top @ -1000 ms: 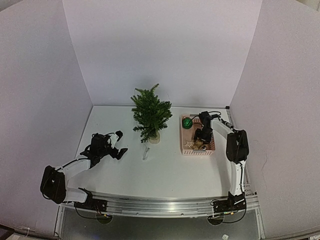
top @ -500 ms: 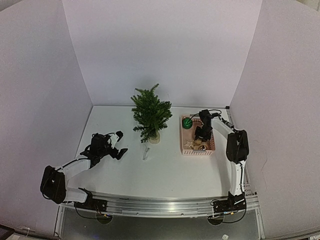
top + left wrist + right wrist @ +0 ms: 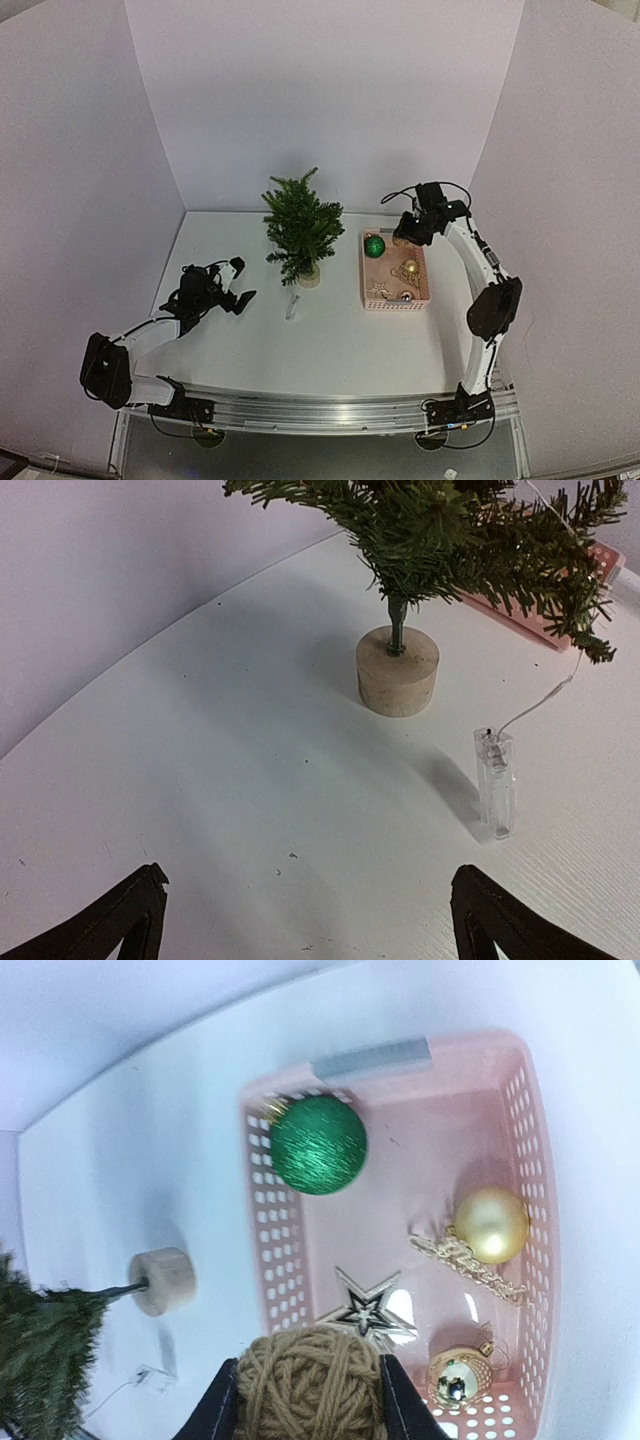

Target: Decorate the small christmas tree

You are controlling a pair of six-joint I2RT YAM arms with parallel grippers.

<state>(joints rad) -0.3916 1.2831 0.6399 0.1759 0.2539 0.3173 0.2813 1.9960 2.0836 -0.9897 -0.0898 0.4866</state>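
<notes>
**A:** White table (image 3: 330, 350), pale walls on three sides. Where's the tree (image 3: 300, 228)?

**B:** Upright on its wooden base (image 3: 398, 670), toward the table's far edge, about midway along. Pink basket (image 3: 365, 275) is near it, toward the far right corner.

**A:** Claws?

**B:** Right claw (image 3: 312, 1405) is clamped on a ball of twine (image 3: 310, 1365), raised over the basket near its far end. Left claw (image 3: 310, 910) is spread wide and holds nothing. It's low over the table on the tree's left side, facing the base.

**A:** Direction from right claw to tree?

**B:** To its left, past the basket's left wall. Trunk axis is vertical, so I'd guess the twine goes round the tree, not along it.

**A:** Nearer arm?

**B:** Left looks nearer the base, but right has the load.

**A:** Obstacles?

**B:** Clear battery box (image 3: 496, 785) sits near the base, toward the near edge. A thin wire runs from it up into the branches. Possible snag.
</notes>
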